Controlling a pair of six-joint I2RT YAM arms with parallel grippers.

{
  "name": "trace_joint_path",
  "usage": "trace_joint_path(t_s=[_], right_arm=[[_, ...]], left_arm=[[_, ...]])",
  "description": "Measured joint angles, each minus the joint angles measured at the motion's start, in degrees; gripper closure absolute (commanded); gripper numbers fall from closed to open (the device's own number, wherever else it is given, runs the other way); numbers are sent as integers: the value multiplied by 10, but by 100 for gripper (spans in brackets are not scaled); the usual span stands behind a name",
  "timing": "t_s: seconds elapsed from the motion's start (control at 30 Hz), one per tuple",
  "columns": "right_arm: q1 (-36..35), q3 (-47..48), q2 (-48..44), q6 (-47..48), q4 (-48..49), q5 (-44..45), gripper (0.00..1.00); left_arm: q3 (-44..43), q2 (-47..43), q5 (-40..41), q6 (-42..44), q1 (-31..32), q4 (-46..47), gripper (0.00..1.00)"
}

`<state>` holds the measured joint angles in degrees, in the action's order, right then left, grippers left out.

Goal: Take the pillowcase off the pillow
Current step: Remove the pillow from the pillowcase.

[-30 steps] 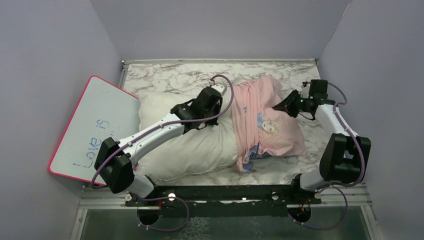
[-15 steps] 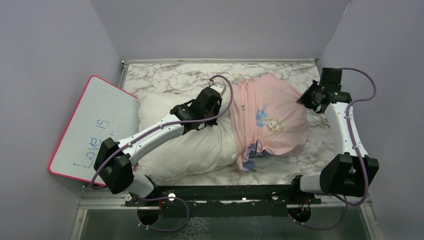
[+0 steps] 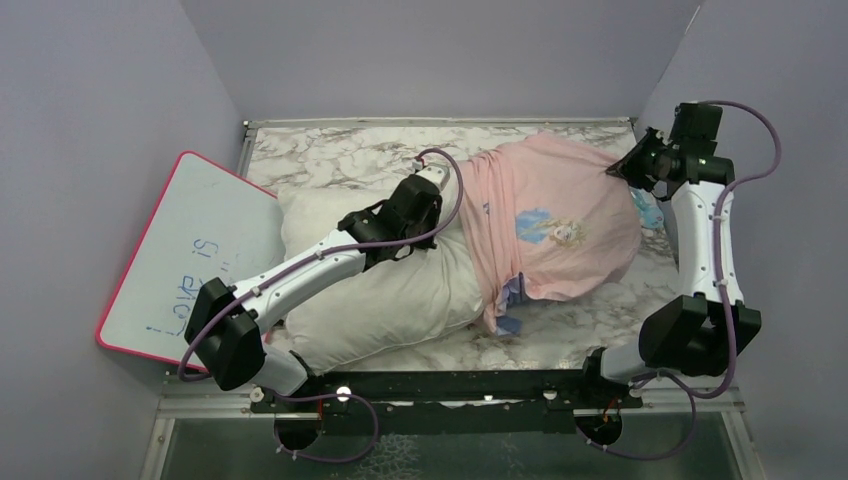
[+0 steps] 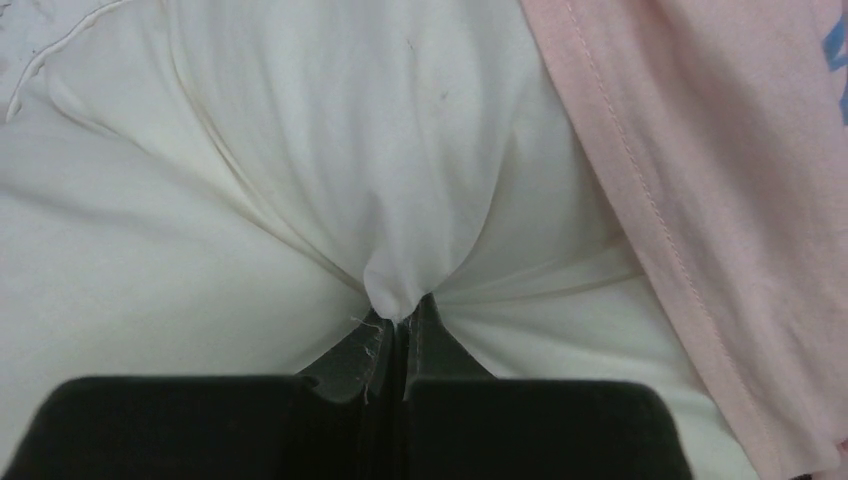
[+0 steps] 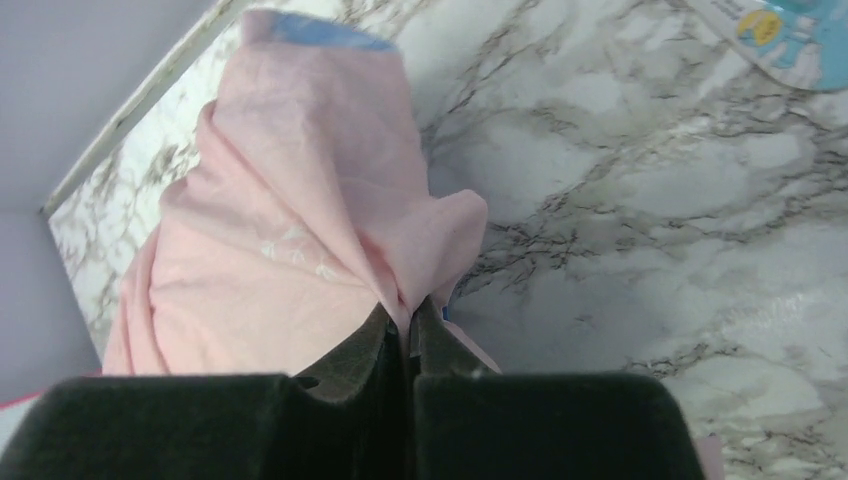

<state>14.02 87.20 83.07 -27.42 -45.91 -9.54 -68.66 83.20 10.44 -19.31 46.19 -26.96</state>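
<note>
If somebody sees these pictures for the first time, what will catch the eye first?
First the pink pillowcase with its princess print, stretched across the right side, its far-right corner pinched in the right end effector. Next the white pillow bulging out of it to the left, a fold of it pinched by the left end effector. A pink-edged whiteboard with blue writing sits at the far left.

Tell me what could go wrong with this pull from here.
The right gripper pinches only a small fold of the pillowcase, so it may slip out under tension. The left gripper holds just a tuck of the pillow, so the pillow could drag along with the pillowcase.
</note>
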Motion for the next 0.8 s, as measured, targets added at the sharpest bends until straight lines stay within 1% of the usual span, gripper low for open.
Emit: trace_joint_path(t_s=[0.07, 0.13, 0.27, 0.33, 0.37, 0.4, 0.43, 0.47, 0.57, 0.63, 0.7, 0.77, 0.8], right_arm=[[3, -7, -2, 10, 9, -44, 89], [9, -30, -6, 16, 34, -108, 86], [13, -104, -7, 29, 83, -249, 75], [10, -139, -7, 42, 87, -295, 65], [9, -152, -7, 49, 88, -311, 57], [9, -163, -8, 54, 88, -325, 47], [7, -172, -8, 60, 88, -336, 39], [6, -180, -9, 64, 90, -344, 35], [5, -202, -14, 76, 97, -363, 26], [1, -208, -13, 81, 97, -365, 22], [-6, -208, -10, 87, 98, -362, 20], [-22, -207, -5, 91, 99, -358, 21], [-32, -207, 1, 93, 100, -356, 25]], left_arm=[[7, -6, 0, -5, 0, 3, 100], [11, -10, 0, -9, 0, 7, 100], [11, -10, -6, -12, 2, 13, 100], [9, -9, -9, -12, 2, 14, 100], [8, -7, -10, -12, 2, 14, 100], [7, -5, -10, -12, 2, 14, 100], [4, -2, -12, -12, 2, 14, 100], [2, 1, -13, -12, 2, 13, 100], [-5, 9, -17, -12, 2, 12, 100], [-7, 12, -20, -12, 2, 11, 100], [-8, 13, -22, -12, 2, 10, 100], [-9, 13, -23, -12, 2, 10, 100], [-9, 13, -23, -12, 2, 10, 100]])
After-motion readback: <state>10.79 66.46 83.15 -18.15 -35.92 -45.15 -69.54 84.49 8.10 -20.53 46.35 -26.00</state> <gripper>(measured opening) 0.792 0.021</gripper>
